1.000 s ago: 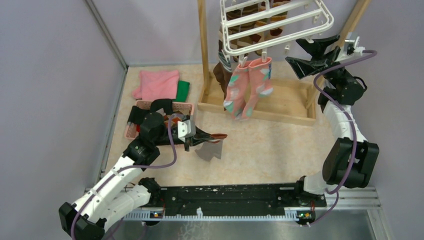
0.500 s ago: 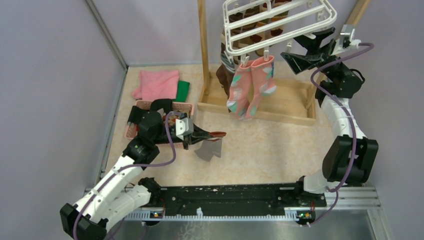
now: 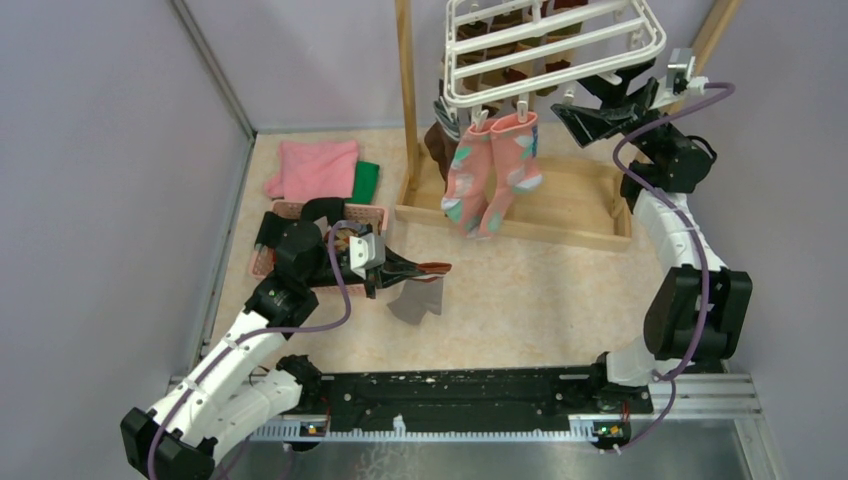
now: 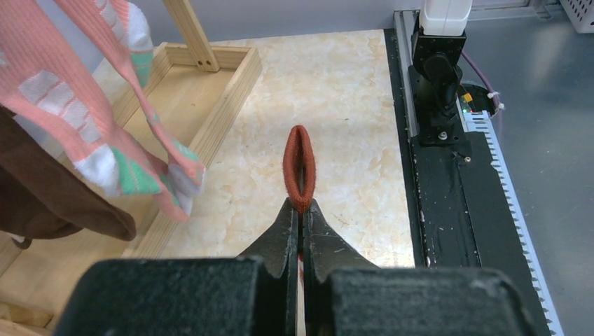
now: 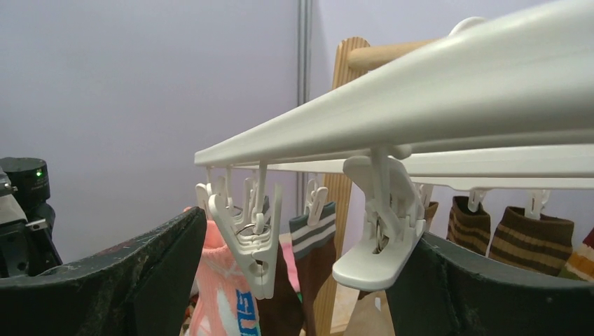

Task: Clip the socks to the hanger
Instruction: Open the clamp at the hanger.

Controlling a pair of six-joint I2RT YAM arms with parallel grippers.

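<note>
The white hanger (image 3: 556, 72) hangs from the wooden frame with pink-and-teal socks (image 3: 490, 175) clipped at its front and brown striped socks (image 5: 522, 238) further along. My right gripper (image 3: 592, 105) is open just under the hanger's front right edge. In the right wrist view a free white clip (image 5: 256, 238) dangles between its fingers, and a second clip (image 5: 378, 238) rests against the right finger (image 5: 476, 294). My left gripper (image 4: 302, 208) is shut on the red-brown cuff (image 4: 299, 164) of a grey sock (image 3: 418, 300), held above the table.
A pink basket (image 3: 372, 212) holding more items sits behind the left arm, with a folded pink cloth (image 3: 315, 168) and a green cloth (image 3: 367, 180) beyond it. The wooden frame base (image 3: 520, 215) stands at the back. Walls close in on the left and right.
My right gripper rose and moved left under the hanger's clips. The hanger and the pink socks swung slightly left. The left arm stayed still with its sock.
</note>
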